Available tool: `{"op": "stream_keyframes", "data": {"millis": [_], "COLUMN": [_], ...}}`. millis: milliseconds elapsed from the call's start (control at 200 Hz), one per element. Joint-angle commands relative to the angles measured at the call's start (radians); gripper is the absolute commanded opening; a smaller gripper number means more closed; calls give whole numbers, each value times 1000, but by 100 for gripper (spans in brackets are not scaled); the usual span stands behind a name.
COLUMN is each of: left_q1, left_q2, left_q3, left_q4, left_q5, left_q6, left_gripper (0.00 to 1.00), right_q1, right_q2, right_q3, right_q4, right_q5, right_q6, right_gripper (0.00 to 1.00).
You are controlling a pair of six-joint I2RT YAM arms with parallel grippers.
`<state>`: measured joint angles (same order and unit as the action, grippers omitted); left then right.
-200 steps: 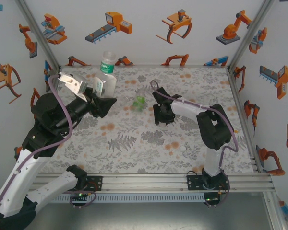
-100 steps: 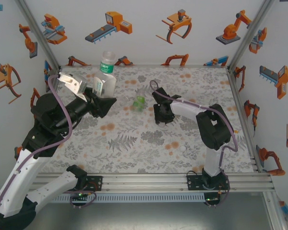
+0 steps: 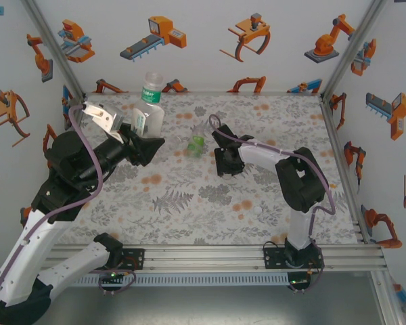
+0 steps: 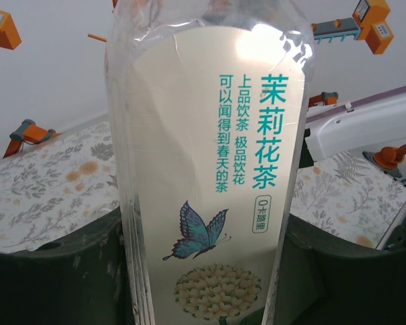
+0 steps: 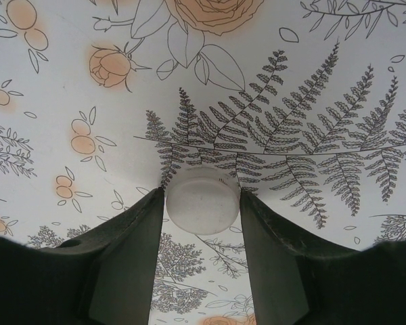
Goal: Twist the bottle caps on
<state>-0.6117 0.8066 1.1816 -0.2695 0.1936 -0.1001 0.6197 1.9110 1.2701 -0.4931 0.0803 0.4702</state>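
Observation:
My left gripper [image 3: 143,141] [image 4: 206,267] is shut on the bottle with the green label band [image 3: 149,116] [image 4: 210,156] and holds it upright above the table's back left, its open neck [image 3: 153,84] on top. A green-tinted bottle [image 3: 197,140] lies on the floral cloth near the middle back. Just right of it my right gripper [image 3: 224,164] [image 5: 203,220] is down at the cloth. Its two dark fingers [image 5: 132,250] are on either side of a white bottle cap [image 5: 203,200].
A small white round cap [image 3: 259,211] lies on the cloth toward the front right. Printed walls close the table at the back and both sides. An aluminium rail [image 3: 210,256] runs along the near edge by the arm bases.
My right gripper has shifted slightly to the left and toward the back, staying low on the cloth. The left arm and its bottle have not moved.

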Motion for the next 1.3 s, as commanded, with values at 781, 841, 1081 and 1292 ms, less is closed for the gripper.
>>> {"op": "stream_keyframes", "data": {"millis": [781,841,1081,1292], "left_q1": [7,6,6,4], "left_q2": [3,9,59,133], "left_q3": [-13,-13,-16,-7], "left_q4": [8,-4,-75,-113], "left_q5": [-9,-7,42,159], "left_q6": [-2,8,69,128], "left_gripper": [5,5,3,6], "right_q1": [10,7,-52,-159], "right_q2": [-37,-66,-240,-426], "right_q3": [22,27,11,25], "right_q4": [-61,-75,-131,-188], "right_q5": [21,17,-69,-277], "right_q6": [-22,-35,-127,-225], "right_gripper": [34,34,31,23]}}
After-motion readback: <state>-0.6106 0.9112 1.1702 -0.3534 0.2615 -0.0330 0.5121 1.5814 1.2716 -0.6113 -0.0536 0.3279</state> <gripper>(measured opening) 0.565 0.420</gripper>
